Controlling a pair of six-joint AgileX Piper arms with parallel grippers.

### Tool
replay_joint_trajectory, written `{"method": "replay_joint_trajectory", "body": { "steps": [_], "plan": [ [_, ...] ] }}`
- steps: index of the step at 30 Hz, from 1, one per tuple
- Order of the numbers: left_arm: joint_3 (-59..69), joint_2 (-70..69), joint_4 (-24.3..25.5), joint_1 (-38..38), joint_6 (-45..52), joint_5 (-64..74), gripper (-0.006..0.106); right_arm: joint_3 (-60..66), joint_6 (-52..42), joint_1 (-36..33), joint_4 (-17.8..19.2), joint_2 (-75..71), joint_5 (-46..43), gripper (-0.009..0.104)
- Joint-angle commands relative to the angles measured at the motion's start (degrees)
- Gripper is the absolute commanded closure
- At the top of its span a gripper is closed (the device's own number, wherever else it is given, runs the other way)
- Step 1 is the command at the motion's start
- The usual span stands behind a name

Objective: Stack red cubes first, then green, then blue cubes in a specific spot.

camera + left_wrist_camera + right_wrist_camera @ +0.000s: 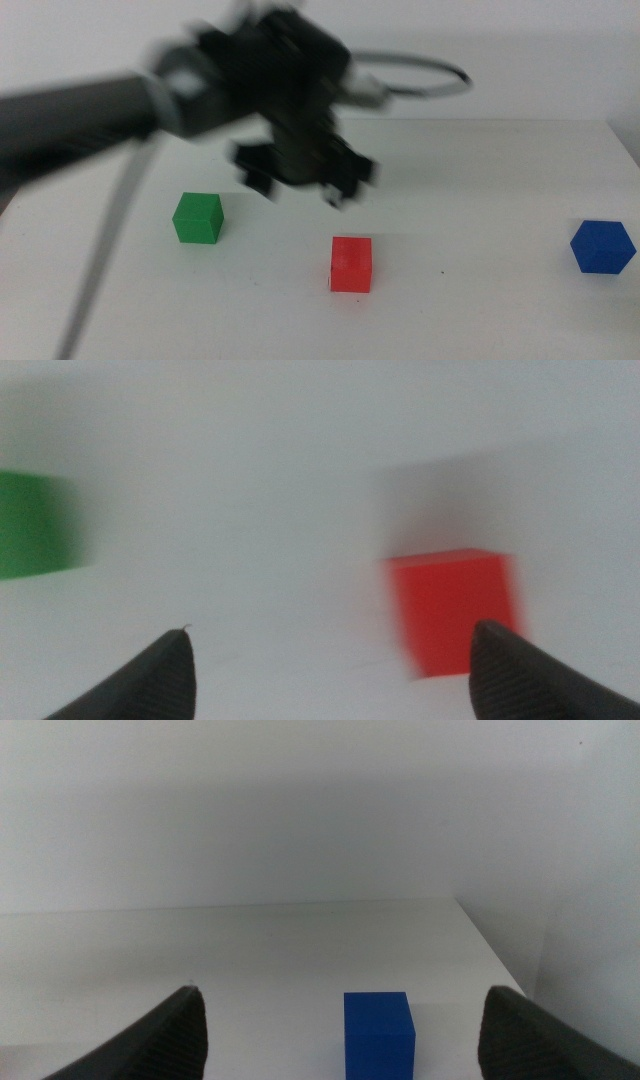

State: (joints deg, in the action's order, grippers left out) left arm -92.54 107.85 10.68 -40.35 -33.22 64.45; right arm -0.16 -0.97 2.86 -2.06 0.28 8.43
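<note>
Hovering wide-open above table — left hand (305,180); red cube (351,264) below, slightly right, untouched.

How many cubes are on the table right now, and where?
3, all apart and unstacked: green cube toward the left, red cube near the middle below the left gripper, blue cube far right. None looks hidden.

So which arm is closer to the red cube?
Left. The left gripper hovers just above and behind the red cube, jaws open. The right gripper waits off by the blue cube.
</note>
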Motion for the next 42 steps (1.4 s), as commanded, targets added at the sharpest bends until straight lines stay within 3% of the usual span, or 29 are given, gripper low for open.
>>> {"method": "replay_joint_trajectory", "body": {
  "steps": [1, 6, 12, 30, 34, 39, 42],
  "plan": [
    [-0.1, -4.2, 3.7, 4.1, 1.0, 5.5, 0.007, 0.2, -0.2, 0.5, 0.4, -0.3, -0.7, 0.007],
    [-0.1, -4.8, -1.3, 16.9, 13.6, 5.5, 0.007, 0.2, -0.2, 0.5, 0.4, -0.3, -0.7, 0.007],
    [-0.1, -0.8, -7.3, 24.5, 22.1, 1.9, 0.007, 0.2, -0.2, 0.5, 0.4, -0.3, -0.7, 0.007],
    [-0.1, 13.0, -10.7, 25.6, 24.4, -2.0, 0.009, 0.2, -0.2, 0.5, 0.4, -0.3, -0.7, 0.007],
    [-0.1, 13.5, -10.7, 25.6, 24.0, -1.6, 0.026, 0.2, -0.2, 0.5, 0.4, -0.3, -0.7, 0.007],
    [-0.1, 11.5, -12.4, 25.5, 22.1, -0.9, 0.071, 0.2, -0.2, 0.5, 0.4, -0.3, -0.7, 0.007],
    [-0.1, 8.2, -12.8, 22.8, 17.6, 0.1, 0.09, 0.2, -0.2, 0.5, 0.4, -0.3, -0.7, 0.007]
  ]
}}
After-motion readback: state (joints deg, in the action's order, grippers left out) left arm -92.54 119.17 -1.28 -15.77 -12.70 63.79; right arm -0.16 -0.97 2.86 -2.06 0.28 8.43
